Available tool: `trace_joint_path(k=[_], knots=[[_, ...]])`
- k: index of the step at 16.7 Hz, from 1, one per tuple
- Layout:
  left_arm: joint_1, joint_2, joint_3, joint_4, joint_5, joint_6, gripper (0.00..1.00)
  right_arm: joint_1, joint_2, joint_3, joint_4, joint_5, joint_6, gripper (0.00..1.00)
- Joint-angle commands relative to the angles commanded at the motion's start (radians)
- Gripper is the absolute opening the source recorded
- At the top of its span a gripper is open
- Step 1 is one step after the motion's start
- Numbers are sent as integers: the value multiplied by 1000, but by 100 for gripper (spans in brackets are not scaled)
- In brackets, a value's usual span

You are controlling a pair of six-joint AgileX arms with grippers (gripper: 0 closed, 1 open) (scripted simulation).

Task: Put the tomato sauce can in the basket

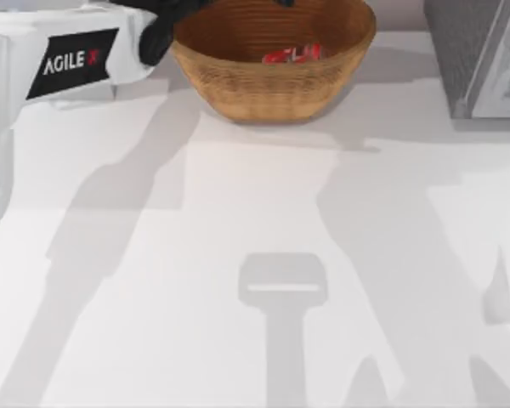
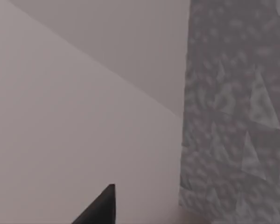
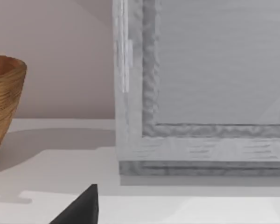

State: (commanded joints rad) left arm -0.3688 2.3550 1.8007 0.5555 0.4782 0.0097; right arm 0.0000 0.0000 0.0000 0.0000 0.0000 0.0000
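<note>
The tan woven basket [image 1: 272,85] stands at the back middle of the table, and its side [image 3: 4,98] also appears in the right wrist view. Inside it lies the tomato sauce can [image 1: 293,55], red, partly hidden by the basket's near wall. My left arm reaches in from the left, and its black gripper [image 1: 163,30] hangs over the basket's back-left rim, cut off by the picture's edge. A dark tip of it [image 2: 102,210] appears in the left wrist view. My right gripper [image 3: 81,210] appears as a dark tip low over the table, facing the grey box.
A large grey speckled box [image 1: 484,59] stands at the back right corner, right of the basket [image 3: 200,93] [image 2: 233,116]. The white tabletop [image 1: 255,255] carries only arm shadows across its front and middle.
</note>
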Motion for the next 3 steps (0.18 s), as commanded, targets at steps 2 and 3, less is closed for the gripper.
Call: trace_joint_path(k=[2, 3], knots=[[0, 0, 0, 0, 0, 0, 100, 0, 0, 0, 0, 0, 0, 100], [0, 0, 0, 0, 0, 0, 100, 0, 0, 0, 0, 0, 0, 100]])
